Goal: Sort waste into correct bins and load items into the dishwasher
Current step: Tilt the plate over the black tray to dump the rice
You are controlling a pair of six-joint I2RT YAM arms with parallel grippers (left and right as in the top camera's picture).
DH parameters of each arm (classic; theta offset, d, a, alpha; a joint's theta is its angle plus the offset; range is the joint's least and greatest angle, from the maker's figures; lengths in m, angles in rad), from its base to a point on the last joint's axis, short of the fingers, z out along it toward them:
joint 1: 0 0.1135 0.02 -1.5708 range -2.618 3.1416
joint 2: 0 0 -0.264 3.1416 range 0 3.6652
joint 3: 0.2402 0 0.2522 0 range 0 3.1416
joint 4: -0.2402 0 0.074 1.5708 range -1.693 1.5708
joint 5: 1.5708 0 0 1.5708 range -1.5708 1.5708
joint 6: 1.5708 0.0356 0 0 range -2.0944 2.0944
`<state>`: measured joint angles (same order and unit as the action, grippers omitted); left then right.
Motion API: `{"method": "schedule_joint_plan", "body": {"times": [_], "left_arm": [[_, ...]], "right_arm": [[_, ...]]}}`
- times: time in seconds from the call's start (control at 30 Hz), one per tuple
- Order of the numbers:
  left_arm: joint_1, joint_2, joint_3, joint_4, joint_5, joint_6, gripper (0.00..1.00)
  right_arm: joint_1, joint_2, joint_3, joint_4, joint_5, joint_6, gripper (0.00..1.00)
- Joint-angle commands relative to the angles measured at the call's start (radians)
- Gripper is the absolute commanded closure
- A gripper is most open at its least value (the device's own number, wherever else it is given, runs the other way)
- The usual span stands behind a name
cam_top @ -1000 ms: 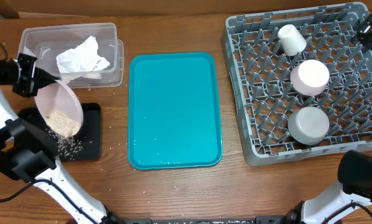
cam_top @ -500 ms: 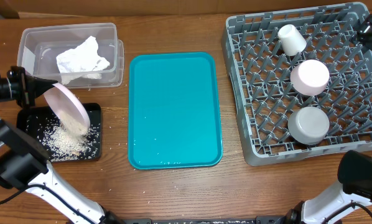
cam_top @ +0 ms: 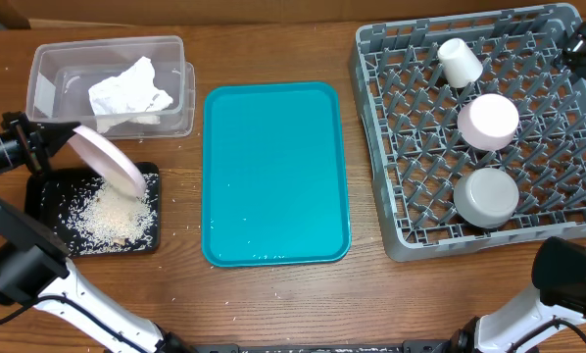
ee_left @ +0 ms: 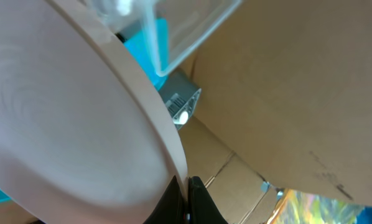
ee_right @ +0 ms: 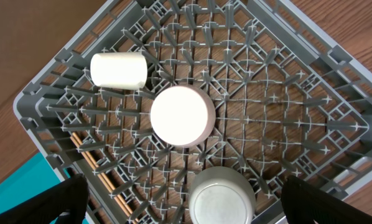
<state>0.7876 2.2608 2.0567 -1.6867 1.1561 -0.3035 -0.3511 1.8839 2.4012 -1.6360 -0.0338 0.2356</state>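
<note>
My left gripper [cam_top: 56, 137] is shut on the rim of a white plate [cam_top: 108, 159], tipped steeply over the black tray [cam_top: 148, 178]. A pile of pale rice scraps [cam_top: 109, 216] lies in that tray. In the left wrist view the plate [ee_left: 68, 124] fills the left part of the frame and the fingertips [ee_left: 186, 199] pinch its edge. The crumpled white napkin [cam_top: 128, 90] lies in the clear tub [cam_top: 48, 59]. The grey dish rack [cam_top: 391, 226] holds a white cup [cam_top: 460, 62], a white dish [cam_top: 487, 121] and a grey bowl [cam_top: 486, 195], all upside down. My right gripper [ee_right: 186, 214] is open above the rack [ee_right: 285, 112].
A large teal tray [cam_top: 275, 172] lies between the bins and the rack. Stray rice grains [cam_top: 180, 211] are scattered on the wooden table round the black tray. My right arm's base [cam_top: 567, 279] stands at the front right corner.
The plate tipped further and swung up and right; the rice slid off it into the black tray. The right arm has not moved.
</note>
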Motion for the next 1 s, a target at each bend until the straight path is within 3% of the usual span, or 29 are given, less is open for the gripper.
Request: {"method": "schedule_joint_plan", "body": {"times": [0.0, 0.2, 0.27, 0.37, 0.47, 0.6, 0.73, 0.97], "left_arm": [[0.023, -0.035, -0.017, -0.004, -0.002, 0.001, 0.96], [0.04, -0.052, -0.019, -0.004, 0.051, 0.01, 0.96], [0.046, -0.05, -0.019, -0.005, -0.022, -0.059, 0.96], [0.047, -0.064, -0.03, -0.004, 0.087, 0.074, 0.96], [0.041, -0.083, -0.03, -0.004, -0.004, 0.021, 0.96], [0.047, -0.116, -0.03, -0.004, -0.013, 0.021, 0.96], [0.046, -0.132, -0.033, -0.004, 0.183, 0.116, 0.96], [-0.048, -0.263, -0.033, -0.004, -0.019, 0.05, 0.96]], "right_arm": [[0.0, -0.004, 0.006, 0.003, 0.006, 0.005, 0.0], [0.0, -0.004, 0.006, 0.003, 0.007, 0.005, 0.0], [0.0, -0.004, 0.006, 0.003, 0.007, 0.005, 0.0], [0.0, -0.004, 0.006, 0.003, 0.006, 0.005, 0.0], [0.0, -0.004, 0.006, 0.003, 0.007, 0.005, 0.0], [0.0, -0.004, 0.006, 0.003, 0.006, 0.005, 0.0], [0.0, -0.004, 0.006, 0.003, 0.006, 0.005, 0.0], [0.0, -0.004, 0.006, 0.003, 0.006, 0.005, 0.0]]}}
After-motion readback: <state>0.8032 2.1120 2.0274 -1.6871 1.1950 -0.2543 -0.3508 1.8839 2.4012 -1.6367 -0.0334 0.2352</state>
